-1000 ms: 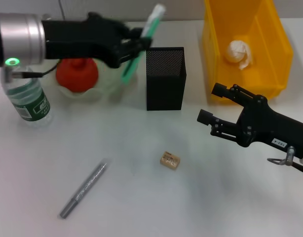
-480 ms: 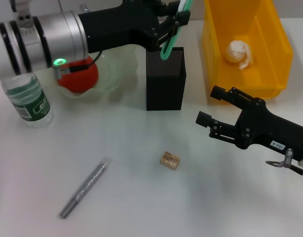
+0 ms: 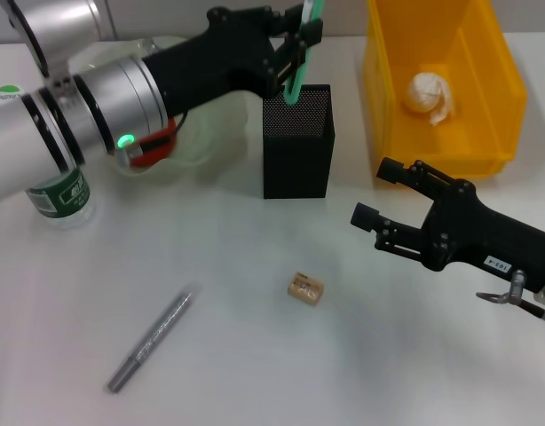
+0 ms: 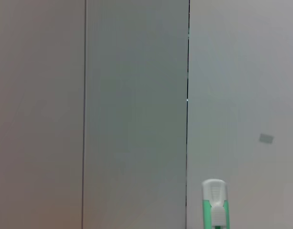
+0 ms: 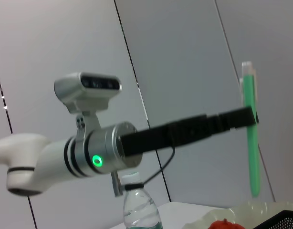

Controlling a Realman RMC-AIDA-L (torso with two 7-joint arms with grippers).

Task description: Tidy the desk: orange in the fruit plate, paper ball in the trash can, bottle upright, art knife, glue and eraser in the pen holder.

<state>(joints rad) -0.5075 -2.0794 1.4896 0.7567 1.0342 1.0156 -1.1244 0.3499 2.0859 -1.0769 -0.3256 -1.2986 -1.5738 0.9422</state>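
**Green art knife held over the pen holder**

The left pincer is clamped on the green art knife, its tip just above the black mesh pen holder. Right of the holder, the right pincer hovers spread apart. Before the holder lie the eraser and grey glue stick. No writing is readable.

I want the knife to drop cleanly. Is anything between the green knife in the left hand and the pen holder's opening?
Nothing visible. The left hand holds the knife nearly upright over the holder, its lower end at the mesh rim. What lies inside the holder cannot be seen. The right hand hangs open, well off to the side.
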